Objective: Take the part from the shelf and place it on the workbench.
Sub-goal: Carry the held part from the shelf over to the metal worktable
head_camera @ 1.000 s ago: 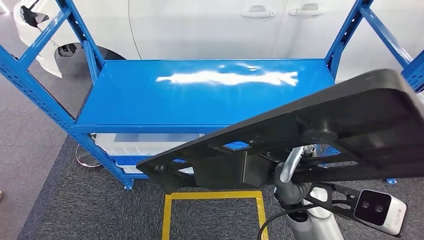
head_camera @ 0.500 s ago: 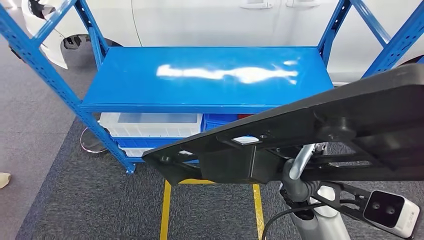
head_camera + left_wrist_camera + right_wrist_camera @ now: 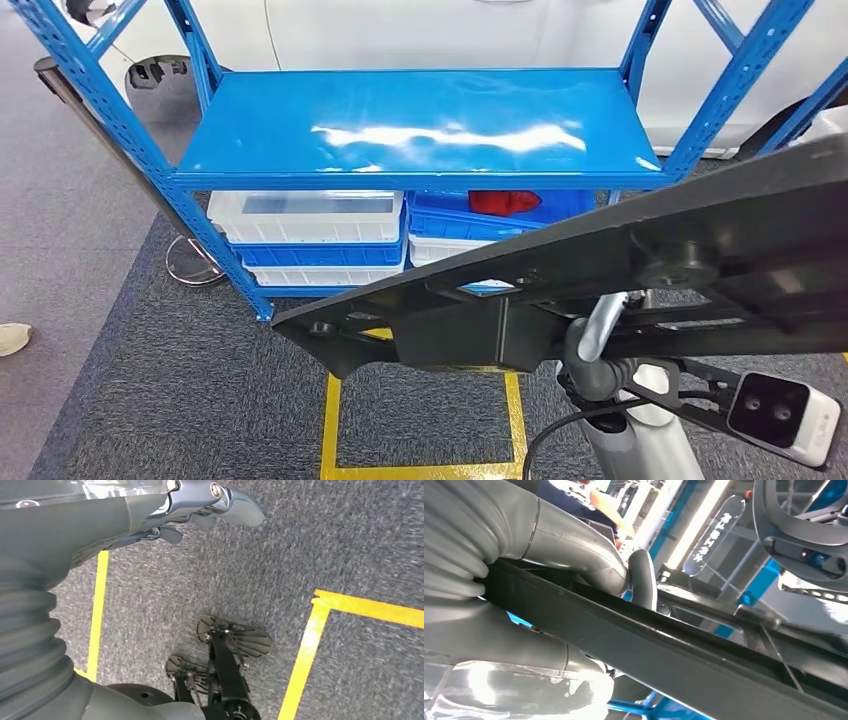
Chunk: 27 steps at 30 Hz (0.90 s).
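Observation:
In the head view a large flat black part [image 3: 620, 270] with cut-outs slants across the lower right. My right hand [image 3: 592, 350] holds it from beneath. The right wrist view has that hand [image 3: 574, 555] wrapped around a black bar of the part [image 3: 664, 655], thumb over the top. The blue shelf [image 3: 400, 125] stands ahead with its top board bare and glossy. My left hand [image 3: 200, 502] hangs over grey carpet, fingers loosely apart and holding nothing.
White and blue bins [image 3: 310, 225] sit on the shelf's lower level, one with a red item [image 3: 505, 202]. A white car [image 3: 420, 30] stands behind the shelf. Yellow tape [image 3: 330, 430] marks a square on the carpet. A person's shoe [image 3: 12, 338] shows at the left edge.
The whole picture has shifted: the shelf sits higher and farther off and its lower bins have come into sight, so the camera has moved back. The part stays in my right hand.

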Tool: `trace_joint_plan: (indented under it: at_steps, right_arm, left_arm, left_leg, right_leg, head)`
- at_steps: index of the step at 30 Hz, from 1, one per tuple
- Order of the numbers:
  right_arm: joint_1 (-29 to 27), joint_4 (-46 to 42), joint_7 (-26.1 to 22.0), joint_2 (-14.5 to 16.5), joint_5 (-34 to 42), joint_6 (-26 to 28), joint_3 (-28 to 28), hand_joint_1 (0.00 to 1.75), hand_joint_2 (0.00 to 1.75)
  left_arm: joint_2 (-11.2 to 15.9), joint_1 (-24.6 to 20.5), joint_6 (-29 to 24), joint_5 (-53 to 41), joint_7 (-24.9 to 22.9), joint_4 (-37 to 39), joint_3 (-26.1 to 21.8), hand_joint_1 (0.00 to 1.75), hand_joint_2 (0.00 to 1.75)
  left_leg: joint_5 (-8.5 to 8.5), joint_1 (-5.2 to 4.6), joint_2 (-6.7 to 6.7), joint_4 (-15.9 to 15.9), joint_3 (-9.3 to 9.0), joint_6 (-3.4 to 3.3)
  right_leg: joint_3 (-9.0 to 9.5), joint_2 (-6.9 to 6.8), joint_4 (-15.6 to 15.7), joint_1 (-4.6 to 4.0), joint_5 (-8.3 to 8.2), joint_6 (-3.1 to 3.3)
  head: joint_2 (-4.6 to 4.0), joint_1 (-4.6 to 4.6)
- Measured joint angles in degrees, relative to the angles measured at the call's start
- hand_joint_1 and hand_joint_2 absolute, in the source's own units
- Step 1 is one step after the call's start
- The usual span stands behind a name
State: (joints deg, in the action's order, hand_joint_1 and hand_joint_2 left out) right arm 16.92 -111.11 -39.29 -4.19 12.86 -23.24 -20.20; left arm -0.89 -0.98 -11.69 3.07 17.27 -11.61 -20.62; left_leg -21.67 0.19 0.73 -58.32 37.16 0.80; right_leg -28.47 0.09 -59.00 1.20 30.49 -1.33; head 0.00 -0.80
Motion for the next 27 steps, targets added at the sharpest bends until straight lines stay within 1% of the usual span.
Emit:
trace_joint_plan:
  at_steps: [1, 2, 3, 4, 5, 6, 7, 8, 9, 10, 11, 12, 13, 14, 15, 16, 17, 18, 19, 20, 22, 23, 24, 25, 26, 27]
  right_arm:
    - [0.32, 0.21, 0.00, -0.01, 0.26, 0.25, -0.26, 1.75, 1.75]
    - [0.58, 0.41, 0.01, -0.01, 0.46, 0.46, -0.55, 1.75, 1.75]
    - [0.78, 0.58, 0.01, 0.01, 0.58, 0.59, -0.88, 1.75, 1.75]
    - [0.91, 0.68, 0.01, 0.02, 0.63, 0.64, -1.21, 1.75, 1.75]
    - [0.99, 0.74, 0.01, 0.03, 0.62, 0.64, -1.53, 1.75, 1.75]
    - [1.04, 0.76, 0.01, 0.03, 0.59, 0.67, -1.79, 1.75, 1.75]
    - [1.04, 0.76, 0.02, 0.03, 0.57, 0.75, -1.99, 1.75, 1.75]
    - [1.04, 0.76, 0.02, 0.03, 0.53, 0.88, -2.13, 1.75, 1.75]
    - [1.04, 0.76, 0.02, 0.03, 0.50, 1.04, -2.22, 1.75, 1.75]
    - [1.04, 0.75, 0.02, 0.03, 0.48, 1.23, -2.28, 1.75, 1.75]
    - [1.04, 0.75, 0.02, 0.02, 0.49, 1.38, -2.29, 1.75, 1.75]
    - [1.03, 0.73, 0.01, -0.01, 0.53, 1.41, -2.29, 1.75, 1.75]
    - [1.03, 0.71, 0.00, -0.05, 0.58, 1.26, -2.26, 1.75, 1.75]
    - [1.00, 0.68, 0.00, -0.10, 0.63, 0.90, -2.20, 1.75, 1.75]
    - [0.97, 0.64, -0.01, -0.16, 0.65, 0.38, -2.11, 1.75, 1.75]
    - [0.93, 0.61, -0.01, -0.21, 0.67, -0.16, -1.98, 1.75, 1.75]
    - [0.88, 0.57, 0.00, -0.28, 0.70, -0.66, -1.77, 1.75, 1.75]
    - [0.83, 0.55, -0.01, -0.36, 0.80, -1.07, -1.49, 1.75, 1.75]
    - [0.75, 0.52, -0.01, -0.44, 0.96, -1.38, -1.13, 1.75, 1.75]
    - [0.58, 0.49, -0.01, -0.55, 1.14, -1.71, -0.66, 1.75, 1.75]
    - [-0.12, 0.36, -0.01, -0.68, 1.23, -2.32, 0.36, 1.75, 1.75]
    - [-0.60, 0.21, -0.01, -0.72, 1.06, -2.61, 0.84, 1.75, 1.75]
    - [-1.03, 0.01, -0.01, -0.73, 0.79, -2.82, 1.22, 1.75, 1.75]
    - [-1.34, -0.25, -0.01, -0.73, 0.47, -2.98, 1.50, 1.75, 1.75]
    - [-1.53, -0.56, -0.01, -0.73, 0.15, -3.12, 1.70, 1.75, 1.75]
    - [-1.61, -0.90, -0.01, -0.73, -0.17, -3.24, 1.82, 1.75, 1.75]
  left_arm:
    - [-0.03, 0.03, 0.00, -0.01, 0.08, 0.00, -0.09, 0.00, 1.75]
    - [-0.05, 0.10, -0.01, -0.01, 0.17, 0.00, -0.24, 0.00, 1.75]
    - [-0.11, 0.20, -0.04, -0.02, 0.22, 0.00, -0.40, 0.00, 1.75]
    - [-0.18, 0.30, -0.11, -0.04, 0.26, 0.00, -0.57, 0.00, 1.75]
    - [-0.25, 0.36, -0.20, -0.08, 0.28, 0.00, -0.71, 0.00, 1.75]
    - [-0.30, 0.37, -0.27, -0.15, 0.29, 0.00, -0.79, 0.00, 1.75]
    - [-0.32, 0.34, -0.32, -0.27, 0.27, 0.00, -0.85, 0.00, 1.75]
    - [-0.32, 0.30, -0.31, -0.44, 0.14, 0.00, -0.87, 0.00, 1.75]
    - [-0.33, 0.27, -0.26, -0.68, -0.10, 0.00, -0.89, 0.00, 1.75]
    - [-0.33, 0.27, -0.19, -0.96, -0.44, 0.00, -0.89, 0.00, 1.75]
    - [-0.33, 0.25, -0.10, -1.21, -0.83, 0.00, -0.89, 0.00, 1.75]
    - [-0.31, 0.19, -0.03, -1.49, -1.15, 0.00, -0.89, 0.00, 1.75]
    - [-0.28, 0.10, 0.02, -1.71, -1.39, 0.00, -0.89, 0.00, 1.75]
    - [-0.26, -0.03, 0.02, -1.86, -1.55, 0.00, -0.89, 0.00, 1.75]
    - [-0.23, -0.13, -0.03, -1.97, -1.65, 0.00, -0.89, 0.00, 1.75]
    - [-0.24, -0.19, -0.11, -2.01, -1.69, 0.00, -0.89, 0.00, 1.75]
    - [-0.27, -0.22, -0.21, -2.04, -1.71, 0.00, -0.89, 0.00, 1.75]
    - [-0.30, -0.22, -0.31, -2.13, -1.72, 0.00, -0.90, 0.00, 1.75]
    - [-0.32, -0.22, -0.40, -2.26, -1.73, 0.00, -0.90, 0.00, 1.75]
    - [-0.34, -0.23, -0.46, -2.43, -1.77, 0.00, -0.91, 0.00, 1.75]
    - [-0.33, -0.20, -0.50, -2.83, -1.97, 0.00, -0.92, 0.00, 1.75]
    - [-0.33, -0.14, -0.49, -2.96, -2.08, 0.00, -0.93, 0.00, 1.75]
    - [-0.33, -0.09, -0.49, -3.03, -2.21, 0.00, -0.94, 0.00, 1.75]
    - [-0.34, -0.05, -0.48, -3.03, -2.31, 0.00, -0.95, 0.00, 1.75]
    - [-0.34, -0.04, -0.49, -3.03, -2.42, 0.00, -0.96, 0.00, 1.75]
    - [-0.35, -0.07, -0.51, -3.02, -2.58, 0.00, -0.98, 0.00, 1.75]
  left_leg:
    - [0.54, 0.04, -0.01, 0.06, 0.17, 0.38]
    - [0.73, 0.19, -0.07, 0.06, 0.37, 0.74]
    - [-0.09, 0.34, -0.13, -0.46, 0.74, 1.05]
    - [-1.99, 0.46, -0.19, -1.96, 1.32, 1.33]
    - [-4.80, 0.56, -0.24, -4.57, 2.11, 1.55]
    - [-7.83, 0.56, -0.25, -8.16, 3.05, 1.74]
    - [-9.96, 0.57, -0.25, -12.02, 3.86, 1.88]
    - [-10.68, 0.57, -0.25, -15.16, 4.25, 1.94]
    - [-10.05, 0.56, -0.25, -16.89, 3.98, 1.92]
    - [-8.43, 0.55, -0.26, -16.47, 2.68, 1.76]
    - [-6.77, 0.52, -0.27, -13.91, 0.35, 1.48]
    - [-6.11, 0.44, -0.31, -9.74, -2.75, 1.05]
    - [-6.37, 0.31, -0.34, -4.99, -5.95, 0.64]
    - [-7.10, 0.12, -0.35, -1.29, -8.24, 0.31]
    - [-7.87, -0.09, -0.36, 1.08, -9.54, 0.04]
    - [-8.00, -0.24, -0.34, 2.09, -9.83, -0.15]
    - [-7.58, -0.15, -0.27, 2.39, -9.73, -0.39]
    - [-7.08, -0.04, -0.19, 2.75, -9.68, -0.72]
    - [-6.54, 0.11, -0.04, 3.09, -9.57, -1.04]
    - [-6.08, 0.23, 0.14, 3.32, -9.43, -1.31]
    - [-5.61, 0.07, 0.48, 3.24, -8.77, -1.68]
    - [-5.49, 0.00, 0.69, 3.11, -8.48, -1.73]
    - [-5.43, -0.05, 0.96, 2.96, -8.25, -1.73]
    - [-5.44, -0.07, 1.30, 2.76, -8.08, -1.67]
    - [-5.52, -0.08, 1.67, 2.54, -8.00, -1.56]
    - [-5.69, -0.13, 2.05, 2.30, -7.95, -1.37]
  right_leg:
    - [-0.29, 0.03, 0.24, -0.17, -0.15, 0.78]
    - [-0.72, -0.13, 0.38, -0.18, -0.70, 1.35]
    - [-1.22, -0.23, 0.48, -0.18, -1.38, 1.93]
    - [-1.83, -0.34, 0.64, -0.15, -2.11, 2.40]
    - [-2.58, -0.44, 0.72, -0.13, -2.84, 2.73]
    - [-3.43, -0.42, 0.73, -0.21, -3.46, 2.92]
    - [-4.30, -0.43, 0.71, -0.31, -4.04, 2.99]
    - [-5.16, -0.43, 0.69, -0.42, -4.61, 3.00]
    - [-5.96, -0.43, 0.66, -0.51, -5.15, 2.97]
    - [-6.67, -0.43, 0.62, -0.59, -5.71, 2.90]
    - [-7.25, -0.41, 0.60, -0.67, -6.23, 2.79]
    - [-7.70, -0.39, 0.58, -0.74, -6.69, 2.66]
    - [-8.03, -0.38, 0.57, -0.81, -7.13, 2.43]
    - [-8.22, -0.41, 0.61, -0.82, -7.56, 2.14]
    - [-8.33, -0.46, 0.70, -0.77, -7.98, 1.78]
    - [-8.35, -0.49, 0.87, -0.73, -8.41, 1.38]
    - [-8.41, -0.52, 0.98, -0.67, -8.69, 1.02]
    - [-8.62, -0.47, 0.72, -0.64, -8.46, 0.69]
    - [-9.22, -0.38, -0.51, -0.65, -7.45, 0.42]
    - [-10.36, -0.30, -3.16, -0.63, -5.65, 0.19]
    - [-13.47, -0.18, -10.92, -0.55, -1.42, -0.14]
    - [-14.59, -0.19, -14.05, -0.51, -0.22, -0.26]
    - [-14.72, -0.20, -15.15, -0.49, -0.11, -0.30]
    - [-13.68, -0.29, -13.89, -0.49, -1.03, -0.27]
    - [-11.62, -0.57, -10.55, -0.50, -2.69, -0.15]
    - [-9.21, -1.39, -6.36, -0.62, -4.07, 0.07]
  head:
    - [0.00, -0.02]
    - [-0.01, 0.02]
    - [-0.01, -0.02]
    - [-0.01, -0.04]
    - [-0.01, -0.09]
    - [0.00, -0.13]
    - [-0.01, -0.14]
    - [-0.01, -0.13]
    - [-0.01, -0.13]
    - [-0.01, -0.14]
    - [0.00, -0.14]
    - [0.00, -0.14]
    - [0.00, -0.12]
    - [-0.01, -0.10]
    - [-0.01, -0.11]
    - [-0.01, -0.09]
    - [-0.01, -0.10]
    - [-0.01, -0.08]
    - [-0.02, -0.01]
    - [-0.02, 0.04]
    - [-0.01, 0.14]
    - [-0.01, 0.14]
    - [-0.01, 0.14]
    - [-0.01, 0.14]
    - [-0.01, 0.14]
    - [-0.01, 0.14]
